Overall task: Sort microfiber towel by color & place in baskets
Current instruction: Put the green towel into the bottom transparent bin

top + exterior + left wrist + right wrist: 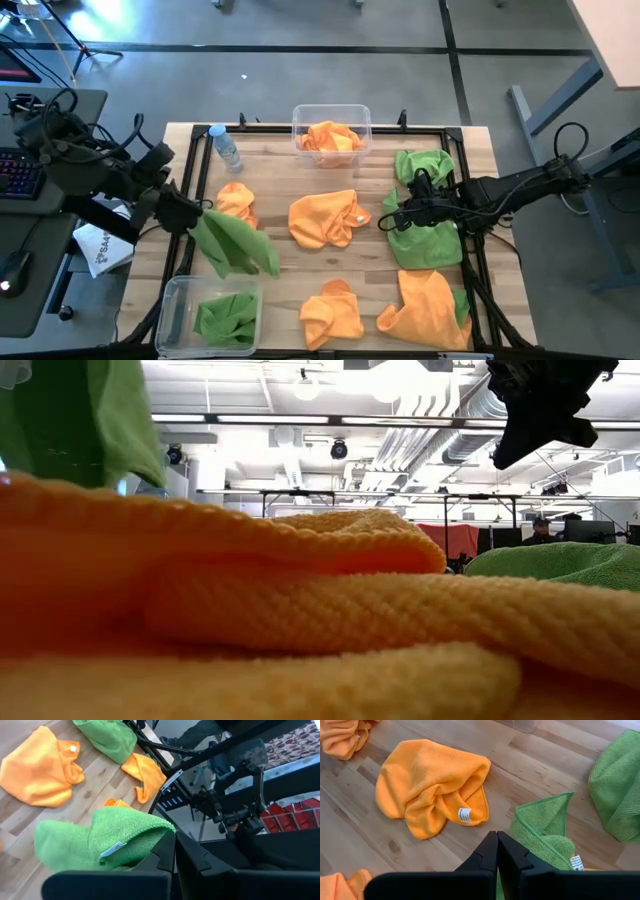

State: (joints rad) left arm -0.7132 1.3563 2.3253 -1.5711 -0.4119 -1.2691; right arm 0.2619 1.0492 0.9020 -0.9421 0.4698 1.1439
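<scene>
My left gripper [203,217] is shut on a green towel [237,247] that hangs over the table's left side, just beyond the near-left basket [176,300], which holds another green towel [226,316]. The far basket [300,120] holds an orange towel [331,137]. My right gripper [497,845] is shut and empty, raised over a green towel [545,827] on the table's right side. Further orange towels [332,312] [425,310] [237,200] and a green one [422,165] lie crumpled on the table. My left gripper pinches the green towel by a bunched fold [150,837] near its white label [112,851], between the two shut fingers [167,852]. The towel is lifted clear and hangs slack below and beside the fingers [80,420]. The number of layers I cannot tell.
A small clear water bottle [225,147] stands at the far left of the table. A black frame [470,150] runs along the table's edges. A desk with a keyboard [20,175] stands left of the table. In the low view, an orange towel [300,630] fills the foreground.
</scene>
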